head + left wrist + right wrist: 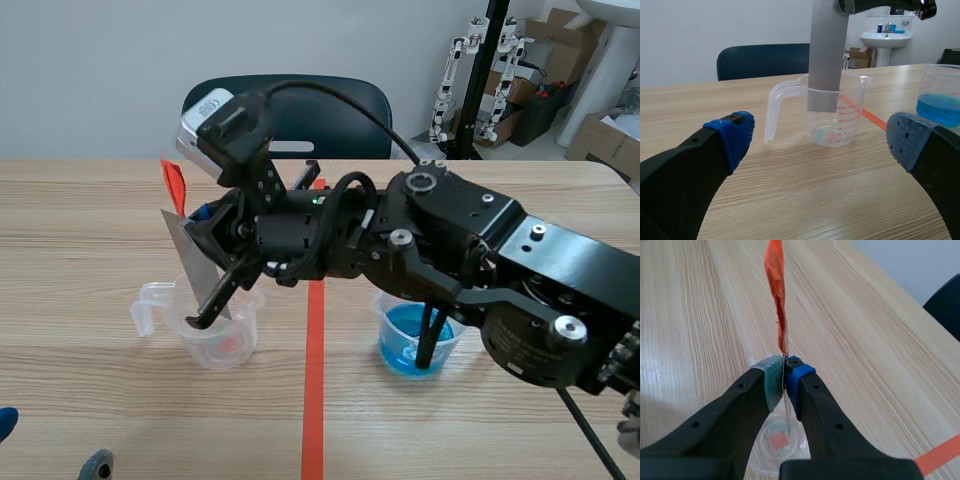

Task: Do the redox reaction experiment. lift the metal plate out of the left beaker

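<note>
A grey metal plate (194, 256) with an orange-red tag (174, 186) on top stands tilted in the clear left beaker (222, 340). My right gripper (207, 238) reaches across from the right and is shut on the plate's upper part. In the right wrist view the gripper (785, 378) pinches the plate edge-on, with the tag (776, 285) rising above the pads and the beaker (771, 449) below. From the left wrist view, the plate (826, 55) has its lower end inside the beaker (837, 127), above the bottom. My left gripper (820, 145) is open, low, short of the beaker.
A second beaker (416, 342) with blue liquid stands right of the orange-red tape line (314, 400); it also shows in the left wrist view as the blue beaker (941, 102). A dark chair (290, 110) stands behind the table. The right arm's bulk (500, 270) spans the middle.
</note>
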Controlling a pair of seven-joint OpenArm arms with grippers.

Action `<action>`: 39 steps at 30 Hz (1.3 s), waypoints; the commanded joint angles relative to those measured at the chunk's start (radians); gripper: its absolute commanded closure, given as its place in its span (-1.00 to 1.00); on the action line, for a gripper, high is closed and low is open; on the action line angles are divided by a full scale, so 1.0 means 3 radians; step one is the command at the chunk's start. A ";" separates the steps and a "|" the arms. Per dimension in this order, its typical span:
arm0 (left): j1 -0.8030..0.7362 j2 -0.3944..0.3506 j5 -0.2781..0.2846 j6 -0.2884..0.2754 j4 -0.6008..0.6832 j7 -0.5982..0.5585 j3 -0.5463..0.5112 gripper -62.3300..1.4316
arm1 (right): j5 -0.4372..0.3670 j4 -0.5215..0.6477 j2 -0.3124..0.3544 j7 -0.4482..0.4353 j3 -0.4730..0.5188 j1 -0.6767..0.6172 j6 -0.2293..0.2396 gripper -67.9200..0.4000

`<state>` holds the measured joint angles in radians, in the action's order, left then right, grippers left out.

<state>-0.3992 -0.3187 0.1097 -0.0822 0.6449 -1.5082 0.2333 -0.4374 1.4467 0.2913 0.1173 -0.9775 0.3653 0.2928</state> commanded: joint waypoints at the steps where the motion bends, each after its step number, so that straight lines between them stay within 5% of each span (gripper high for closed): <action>1: -0.0006 -0.0003 0.0010 -0.0018 0.0025 -0.0152 -0.0024 -0.79 | -0.0038 0.0158 -0.0003 0.0014 0.0004 0.0048 -0.0013 0.97; 13: -0.0006 -0.0003 0.0009 -0.0018 0.0025 -0.0152 -0.0024 -0.79 | -0.0282 0.0806 -0.0001 0.0782 0.0013 0.0102 -0.0053 0.97; 30: -0.0006 -0.0003 0.0010 -0.0019 0.0025 -0.0152 -0.0033 -0.79 | -0.1233 0.1059 0.0001 0.1471 0.0572 0.0505 -0.0098 0.97; 35: -0.0006 -0.0003 0.0010 -0.0019 0.0025 -0.0152 -0.0033 -0.79 | -0.1554 0.1059 0.0009 0.1605 0.0572 0.0557 0.0144 0.97; 39: -0.0006 -0.0003 0.0009 -0.0019 0.0025 -0.0152 -0.0033 -0.79 | -0.1591 0.1059 0.0047 0.1659 0.0572 0.0563 0.0165 0.97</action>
<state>-0.3992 -0.3187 0.1097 -0.0826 0.6449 -1.5082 0.2325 -0.9028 1.7489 0.2947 0.6319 -0.8093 0.5171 0.3477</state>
